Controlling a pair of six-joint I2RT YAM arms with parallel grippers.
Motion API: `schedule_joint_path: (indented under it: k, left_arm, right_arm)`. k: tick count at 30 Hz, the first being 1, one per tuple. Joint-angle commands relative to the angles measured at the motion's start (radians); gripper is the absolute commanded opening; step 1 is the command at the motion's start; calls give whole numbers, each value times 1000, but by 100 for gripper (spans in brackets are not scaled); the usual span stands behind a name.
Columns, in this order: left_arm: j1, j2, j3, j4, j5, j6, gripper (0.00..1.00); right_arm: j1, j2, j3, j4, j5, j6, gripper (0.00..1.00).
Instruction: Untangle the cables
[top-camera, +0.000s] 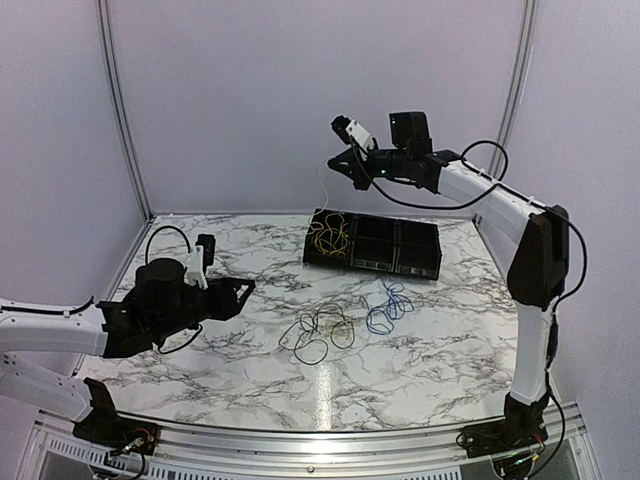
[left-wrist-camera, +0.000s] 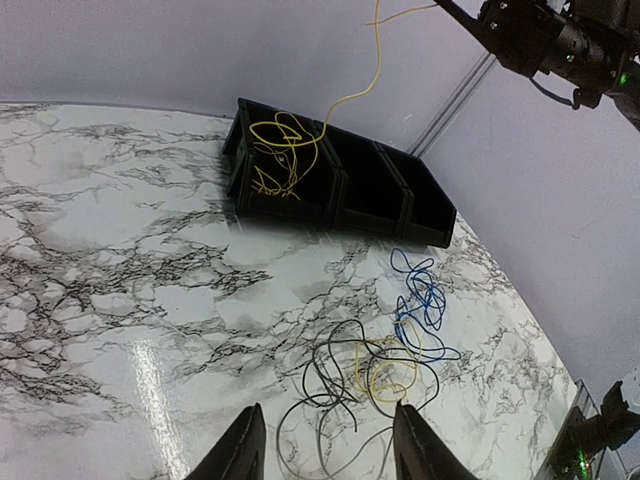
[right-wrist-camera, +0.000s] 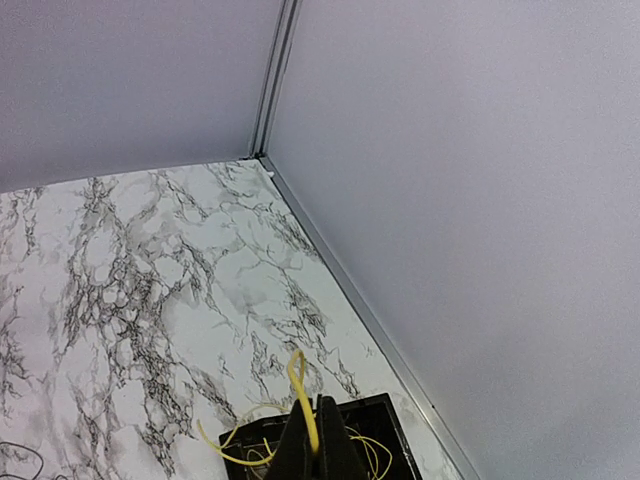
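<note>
My right gripper is raised high over the back of the table and shut on a strand of the yellow cable. The rest of that cable lies coiled in the left compartment of a black tray. The right wrist view shows the fingers closed on the yellow strand above the tray. The black cable lies loosely looped mid-table, with the blue cable just right of it. My left gripper is open and empty, left of the black cable. A short yellow loop lies among it.
The tray's middle and right compartments look empty. The enclosure's walls and metal posts stand at the back and sides. A metal rail runs along the near edge.
</note>
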Motion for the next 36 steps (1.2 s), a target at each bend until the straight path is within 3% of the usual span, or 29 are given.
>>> schedule_joint_path:
  k: [1,9,21,27,36]
  left_arm:
    - [4,-43,-24,-76,-66,-11,46]
    - [3,-92,-32,-114,-86,-30,47]
    - [3,-116,-34,-154,-101,-57,47]
    - [2,-118,-32,-165,-100,-68,48]
    - [2,-116,-33,-171,-107,-74,48]
  right_arm:
    - [-10,72,42,43,66,-33,0]
    - [-29,252,86,55,171,-81,0]
    - [-29,345,89,119,336,-126,0]
    - [-29,410,171,86,333,-126,0]
    - [-27,406,119,37,315,-175,0]
